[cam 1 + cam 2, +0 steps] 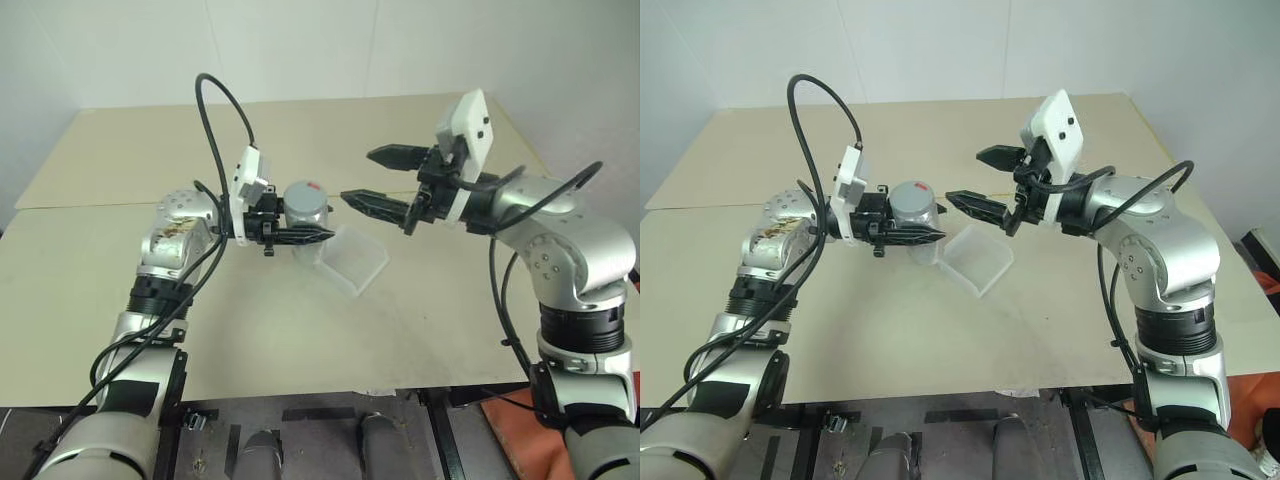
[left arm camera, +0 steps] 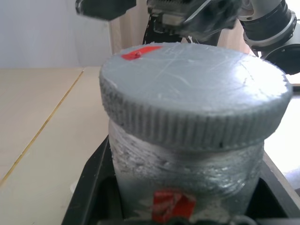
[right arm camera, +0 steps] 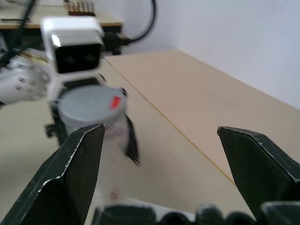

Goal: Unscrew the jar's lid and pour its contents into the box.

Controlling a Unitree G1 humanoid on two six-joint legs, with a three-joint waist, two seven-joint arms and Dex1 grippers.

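Left gripper (image 1: 318, 236) clamped around the jar (image 1: 305, 215), held upright above the table (image 1: 120, 160), the grey lid (image 1: 303, 194) with its red mark on top. Right gripper (image 1: 360, 176), fingers wide apart, just right of the jar, not touching. The clear box (image 1: 355, 260) on the table near the jar, to its right.
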